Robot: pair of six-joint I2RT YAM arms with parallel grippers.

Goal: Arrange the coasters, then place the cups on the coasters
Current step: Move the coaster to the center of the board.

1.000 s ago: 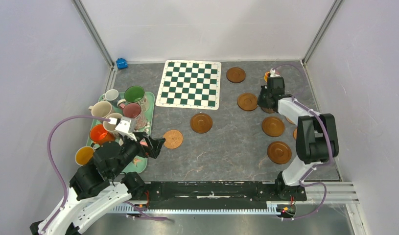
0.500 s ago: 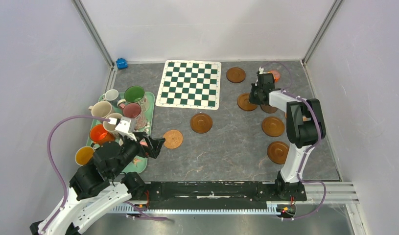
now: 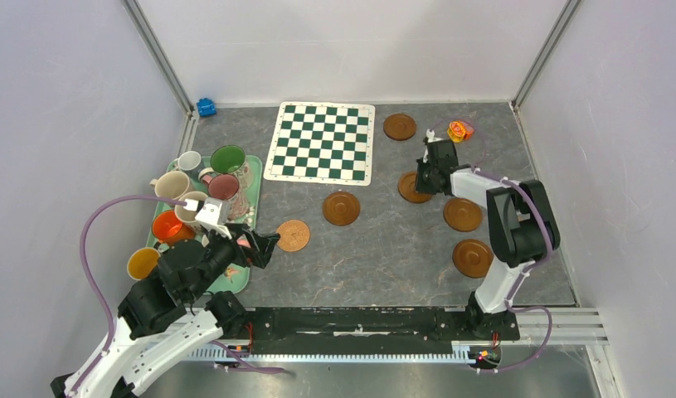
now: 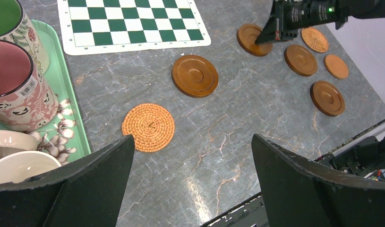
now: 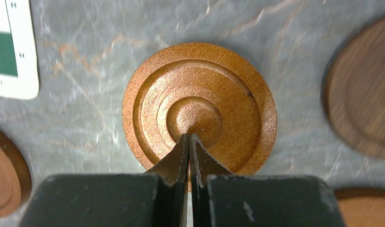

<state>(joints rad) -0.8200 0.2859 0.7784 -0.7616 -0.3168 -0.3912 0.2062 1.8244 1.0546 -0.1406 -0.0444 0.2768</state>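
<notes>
Several brown wooden coasters lie on the right half of the table, among them one point(image 3: 399, 126) at the back and one point(image 3: 341, 208) in the middle. My right gripper point(image 3: 423, 184) is shut, and its joined tips point(image 5: 189, 135) rest on the centre of a ringed brown coaster point(image 5: 200, 109). A woven orange coaster point(image 4: 148, 126) lies just beyond my left gripper point(image 4: 192, 142), which hangs wide open with nothing in it. The cups stand crowded on and beside the mint tray point(image 3: 253, 166) at the left, including a green-lined one point(image 3: 228, 159), a pink one point(image 4: 15, 85) and an orange one point(image 3: 170, 226).
The green-and-white chequered mat point(image 3: 322, 143) lies at the back centre. A small orange-yellow toy point(image 3: 459, 130) sits at the back right and a blue object point(image 3: 206, 107) in the back left corner. More coasters point(image 4: 300, 59) cluster near the right wall.
My right gripper has swung left and nearer, away from the toy and onto the brown coaster, which has slid a little toward the near edge. The left arm has not moved.
</notes>
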